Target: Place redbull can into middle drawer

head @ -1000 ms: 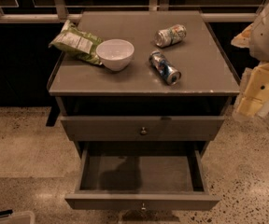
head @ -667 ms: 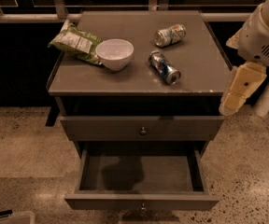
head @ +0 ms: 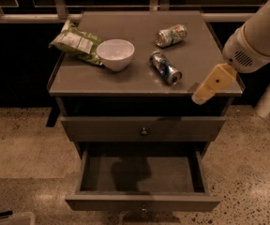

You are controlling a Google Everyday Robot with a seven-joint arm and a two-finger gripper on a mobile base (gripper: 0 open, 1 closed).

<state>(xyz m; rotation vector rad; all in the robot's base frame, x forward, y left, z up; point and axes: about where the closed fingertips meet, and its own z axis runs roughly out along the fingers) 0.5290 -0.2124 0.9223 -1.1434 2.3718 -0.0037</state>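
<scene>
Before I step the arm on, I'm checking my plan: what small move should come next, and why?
Probably carry the yellowish gripper across to just above the slim blue-and-silver redbull can. The gripper hangs at the right front edge of the grey tabletop, apart from the can, which lies on its side, while the wide grey middle drawer already stands open.

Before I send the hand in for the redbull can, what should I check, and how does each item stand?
1. Middle drawer pulled open: ok.
2. Nothing visible inside it blocking a drop: ok.
3. Redbull can accessible, lying on its side on the cabinet top, apart from the white bowl and the silver-green can: ok.
4. Hand at the can: not ok; it hangs over the top's front right corner, apart from the can.
5. Can held: not ok.
</scene>
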